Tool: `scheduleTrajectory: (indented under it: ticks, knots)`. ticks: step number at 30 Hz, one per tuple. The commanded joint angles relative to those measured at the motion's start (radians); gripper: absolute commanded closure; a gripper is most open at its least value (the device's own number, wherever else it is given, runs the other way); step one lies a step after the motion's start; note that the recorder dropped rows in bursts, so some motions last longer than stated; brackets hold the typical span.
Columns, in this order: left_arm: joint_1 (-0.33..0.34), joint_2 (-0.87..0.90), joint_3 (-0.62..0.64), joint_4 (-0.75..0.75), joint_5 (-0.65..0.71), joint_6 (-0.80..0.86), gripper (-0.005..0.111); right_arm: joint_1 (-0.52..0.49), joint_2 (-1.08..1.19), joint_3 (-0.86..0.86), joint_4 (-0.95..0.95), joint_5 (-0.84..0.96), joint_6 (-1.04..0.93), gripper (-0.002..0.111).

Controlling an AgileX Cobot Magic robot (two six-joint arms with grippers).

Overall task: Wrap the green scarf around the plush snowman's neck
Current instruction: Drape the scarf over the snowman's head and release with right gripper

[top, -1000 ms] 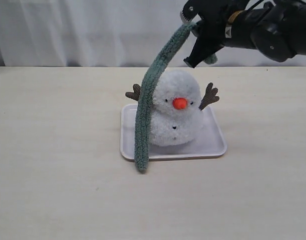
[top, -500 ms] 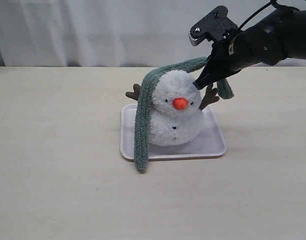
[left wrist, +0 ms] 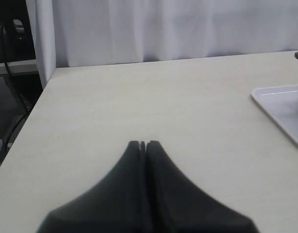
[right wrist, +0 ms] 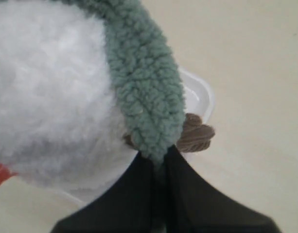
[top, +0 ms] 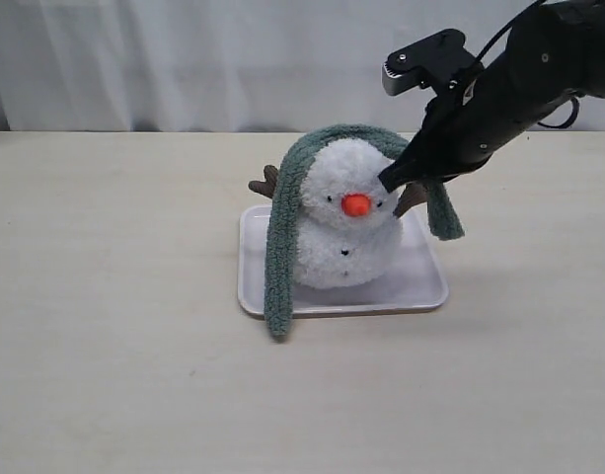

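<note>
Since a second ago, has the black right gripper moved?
Yes. The black right gripper dropped toward the white plastic tray, ending beside the fluffy white plush snowman's head.

A white square tray (top: 341,308) sits on a pale wooden table (top: 134,395), just below the right pincer (top: 393,181). A white curtain (top: 184,59) hangs behind the pincer.

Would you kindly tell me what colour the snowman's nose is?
Bright orange; the snowman's nose shows best in the exterior view.
</note>
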Motion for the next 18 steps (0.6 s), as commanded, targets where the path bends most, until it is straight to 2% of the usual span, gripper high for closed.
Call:
scheduleTrajectory:
  ticks: [1,7,15,18]
  knots:
    - [-0.007,-0.004,0.003,-0.003,-0.013,0.001,0.107,-0.003,-0.004,-0.002,0.048,0.092,-0.043,0.104]
    - [-0.007,-0.004,0.003,-0.001,-0.014,0.001,0.107,-0.003,-0.004,0.009,0.048,0.128,-0.034,0.104]
    - [-0.007,-0.004,0.003,-0.001,-0.014,0.001,0.107,-0.003,0.0,0.081,0.048,-0.037,-0.032,0.104]
    - [-0.007,-0.004,0.003,-0.001,-0.014,0.001,0.107,-0.003,0.019,0.08,0.048,-0.035,-0.011,0.104]
